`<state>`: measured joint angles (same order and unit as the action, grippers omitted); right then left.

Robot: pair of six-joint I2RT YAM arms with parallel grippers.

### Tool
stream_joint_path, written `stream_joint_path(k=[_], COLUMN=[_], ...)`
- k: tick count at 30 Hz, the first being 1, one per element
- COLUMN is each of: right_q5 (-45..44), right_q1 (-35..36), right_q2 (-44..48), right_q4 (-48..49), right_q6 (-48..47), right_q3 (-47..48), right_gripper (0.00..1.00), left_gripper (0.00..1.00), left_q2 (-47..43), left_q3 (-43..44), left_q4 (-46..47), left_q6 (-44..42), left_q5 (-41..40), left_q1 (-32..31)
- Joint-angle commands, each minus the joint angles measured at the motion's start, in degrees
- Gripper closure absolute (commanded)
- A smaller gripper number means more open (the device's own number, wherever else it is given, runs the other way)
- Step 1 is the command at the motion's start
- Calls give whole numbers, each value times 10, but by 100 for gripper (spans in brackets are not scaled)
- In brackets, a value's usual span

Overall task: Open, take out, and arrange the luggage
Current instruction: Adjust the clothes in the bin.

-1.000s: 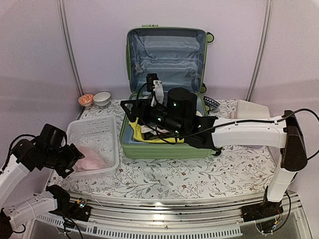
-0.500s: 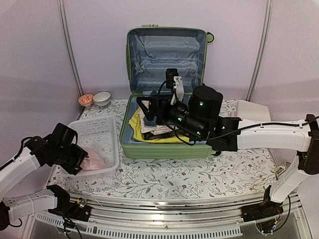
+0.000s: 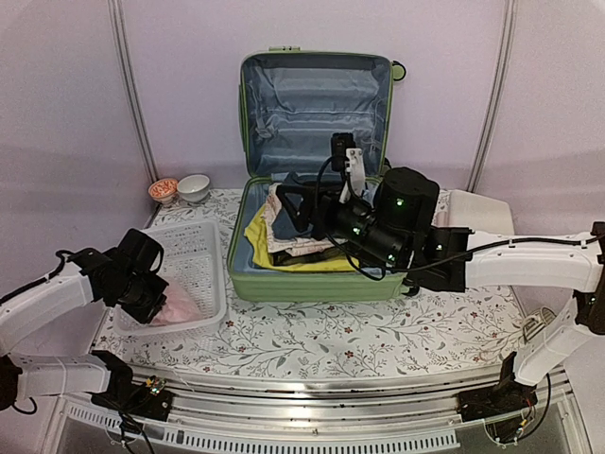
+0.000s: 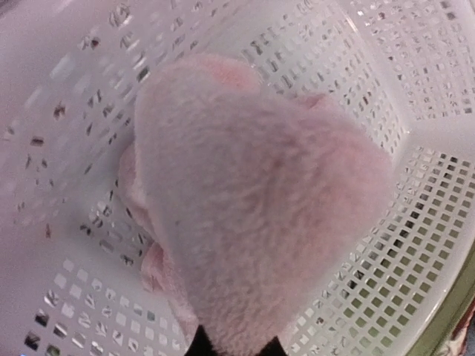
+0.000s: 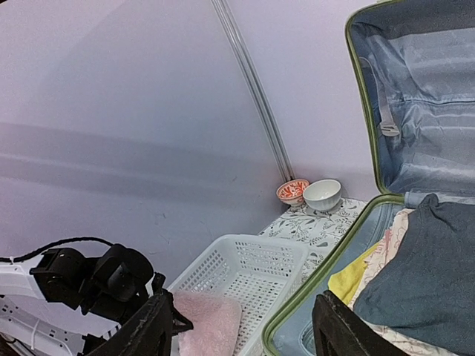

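The luggage (image 3: 312,279), a light-green hard-shell suitcase, lies open on the table with its lid (image 3: 317,104) standing up against the back wall. Folded clothes (image 3: 284,236) in yellow, floral and dark blue fill its lower half (image 5: 415,252). My right gripper (image 3: 295,210) hovers open over those clothes, pointing left, with nothing between its fingers (image 5: 148,330). My left gripper (image 3: 156,298) reaches into the white basket (image 3: 194,251) and is shut on a fluffy pink cloth (image 4: 252,193) lying at the basket's near end (image 5: 211,322).
A red-patterned bowl (image 3: 164,189) and a white bowl (image 3: 194,185) stand at the back left by the wall. A white object (image 3: 477,206) and a small patterned item (image 3: 402,196) lie right of the suitcase. The right arm spans the table's right half.
My left gripper moved right into the basket and shut on the pink cloth. The right gripper swung to the right and rose, uncovering the clothes in the suitcase.
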<state>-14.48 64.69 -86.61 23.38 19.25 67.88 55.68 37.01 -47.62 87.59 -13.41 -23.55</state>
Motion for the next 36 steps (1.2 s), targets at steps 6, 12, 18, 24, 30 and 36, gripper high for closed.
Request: stream_joint_path(k=[6,12,18,24,30,36], right_q5=[-17,-18,-3,1,-7,-22], right_q1=[-8,-13,-16,-15,-15,-15], right_q2=[36,37,34,43,64,87], right_q4=[-2,-1,1,-1,-7,-23], right_q6=[-5,3,14,16,14,9], right_q3=[-22,-28,-27,-35,-46,-55], right_gripper=[35,37,37,38,38,38], left_gripper=[100,100,100,100,100,100], left_q2=[111,195,194,258,347,445], left_q3=[142,239,259,286,302,368], left_q4=[-51,-204,-187,-224,-206,-129], left_q6=[-185,-260,-432,-463,-422,-449], left_q5=[-126,-218,-209,-214,-243,-174], left_q1=[11,10,10,8,-13,-26])
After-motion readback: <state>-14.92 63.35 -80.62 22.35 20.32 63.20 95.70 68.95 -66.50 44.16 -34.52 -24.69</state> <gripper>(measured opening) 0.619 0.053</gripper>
